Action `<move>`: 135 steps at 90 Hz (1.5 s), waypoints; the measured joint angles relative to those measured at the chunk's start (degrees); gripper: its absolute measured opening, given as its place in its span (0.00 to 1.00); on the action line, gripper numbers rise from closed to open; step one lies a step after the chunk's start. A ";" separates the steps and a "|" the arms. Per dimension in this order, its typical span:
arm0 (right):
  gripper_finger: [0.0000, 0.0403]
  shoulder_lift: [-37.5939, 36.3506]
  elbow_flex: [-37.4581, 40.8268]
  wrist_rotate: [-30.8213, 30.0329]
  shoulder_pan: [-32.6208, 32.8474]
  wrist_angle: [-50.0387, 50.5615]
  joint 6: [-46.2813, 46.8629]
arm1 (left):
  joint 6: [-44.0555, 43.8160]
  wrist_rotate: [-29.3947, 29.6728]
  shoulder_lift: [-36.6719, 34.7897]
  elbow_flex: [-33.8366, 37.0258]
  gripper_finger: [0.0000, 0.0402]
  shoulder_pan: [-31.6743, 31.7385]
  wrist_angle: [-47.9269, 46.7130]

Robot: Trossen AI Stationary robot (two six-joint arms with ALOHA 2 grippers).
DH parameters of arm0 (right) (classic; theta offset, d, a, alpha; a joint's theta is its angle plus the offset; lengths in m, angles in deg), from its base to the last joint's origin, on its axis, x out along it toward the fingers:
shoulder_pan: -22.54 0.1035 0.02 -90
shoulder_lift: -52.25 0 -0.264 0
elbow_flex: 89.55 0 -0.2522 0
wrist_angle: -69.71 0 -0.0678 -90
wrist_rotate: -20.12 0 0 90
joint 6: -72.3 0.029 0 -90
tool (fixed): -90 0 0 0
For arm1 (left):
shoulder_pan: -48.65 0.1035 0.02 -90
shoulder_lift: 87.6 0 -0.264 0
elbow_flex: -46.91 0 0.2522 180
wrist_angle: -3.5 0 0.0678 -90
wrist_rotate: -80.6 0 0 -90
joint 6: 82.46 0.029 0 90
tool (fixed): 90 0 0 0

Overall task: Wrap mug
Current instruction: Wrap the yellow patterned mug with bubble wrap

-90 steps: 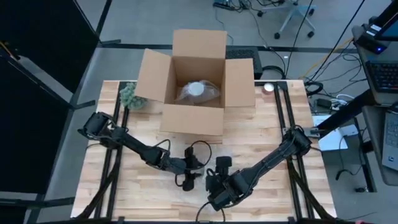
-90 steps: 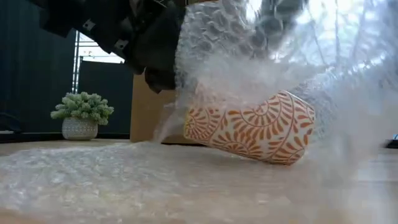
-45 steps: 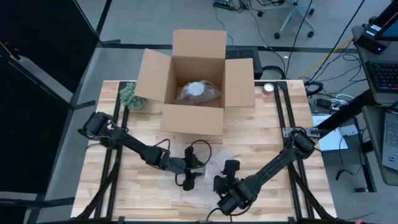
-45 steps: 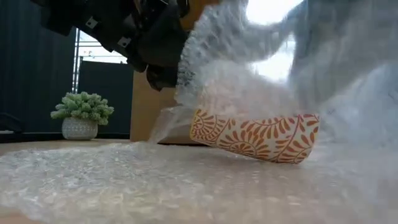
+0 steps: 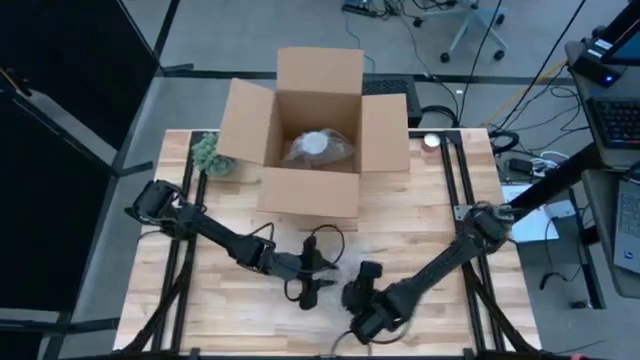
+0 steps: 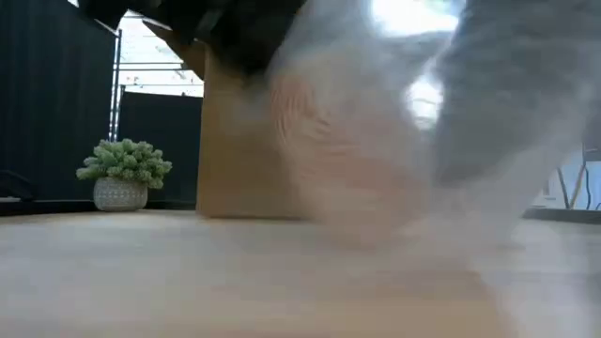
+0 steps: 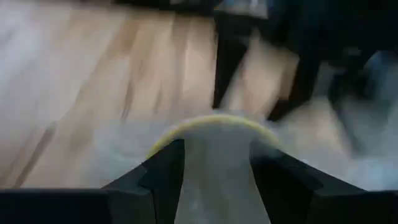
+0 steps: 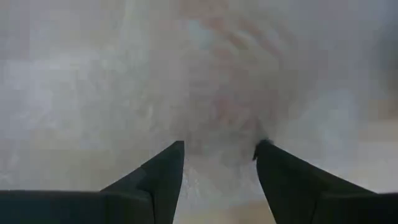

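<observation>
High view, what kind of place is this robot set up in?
Probably a robotics lab or workshop: a wooden table bearing an open cardboard box, cables trailing over the floor, and an office chair beyond.

On the table (image 5: 420, 215), the open box (image 5: 312, 135) stands at the far middle with a wrapped bundle (image 5: 318, 148) inside, the plant (image 5: 209, 155) just left of it, and my left tool (image 5: 312, 288) and right tool (image 5: 352, 300) nearer than it.
</observation>
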 joint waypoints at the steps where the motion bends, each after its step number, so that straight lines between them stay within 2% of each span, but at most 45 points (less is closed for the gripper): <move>1: 0.45 -0.04 0.28 -0.54 0.04 -0.10 0.01 | 0.00 -0.04 -0.03 -0.21 0.43 0.00 -0.20; 12: 0.45 -0.93 3.00 1.74 0.07 -7.65 -1.43 | 1.00 -2.12 0.25 -2.10 0.43 0.00 -3.34; 32: 0.45 -1.05 3.62 -0.51 -0.17 -5.85 -0.92 | 1.51 -2.26 0.25 -3.30 0.43 0.07 -7.92; 62: 0.45 -1.61 3.00 0.12 -0.12 -3.92 -0.80 | 1.51 -2.22 0.28 -3.25 0.43 0.26 -9.56; 80: 0.45 -6.59 1.01 0.24 0.13 -0.21 -0.77 | 1.55 -2.21 -0.16 -3.27 0.43 0.31 -9.53; 93: 0.45 -11.28 0.93 0.02 0.39 -0.16 -1.19 | 1.97 -2.21 -3.07 -4.21 0.43 0.09 -11.94; 122: 0.45 -15.16 0.88 -0.29 0.15 0.74 -1.07 | -0.54 -1.67 -14.53 -4.54 0.43 -1.93 -32.22; 129: 0.45 -15.60 0.88 -0.16 0.16 2.65 -1.21 | -1.52 -0.18 -16.37 -4.53 0.43 -3.12 -37.88; 135: 0.45 -16.56 0.88 -0.15 0.08 3.99 -1.56 | -1.83 1.60 -16.58 -4.54 0.43 -3.88 -38.86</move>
